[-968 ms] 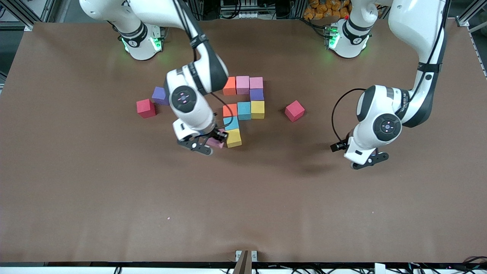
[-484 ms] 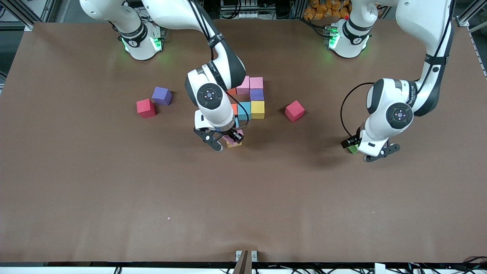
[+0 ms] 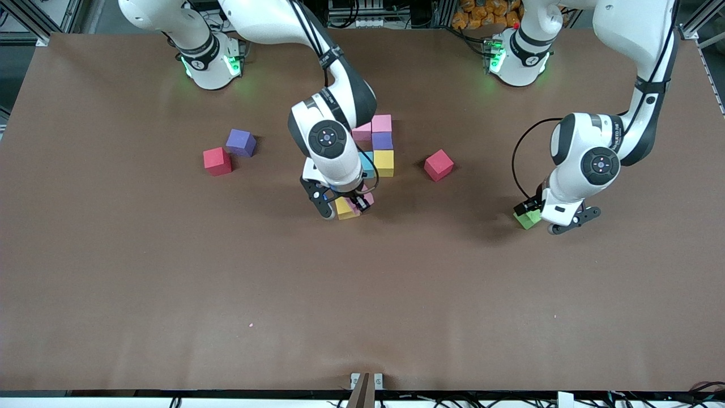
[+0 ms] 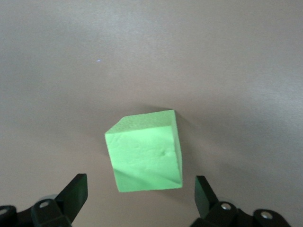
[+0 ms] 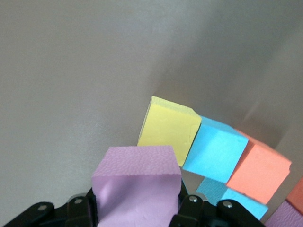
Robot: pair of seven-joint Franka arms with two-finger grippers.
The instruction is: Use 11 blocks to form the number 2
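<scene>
Right gripper (image 5: 137, 208) clamped on a pink matte foam cube (image 5: 137, 182), held in the air over the yellow foam cube (image 5: 169, 128) at the camera-near end of the block cluster on the brown bench (image 3: 170, 283). Left gripper (image 4: 142, 203) wide open, hovering above the green foam cube (image 4: 144, 152) on the bench toward the left arm's end, fingers not touching it
</scene>
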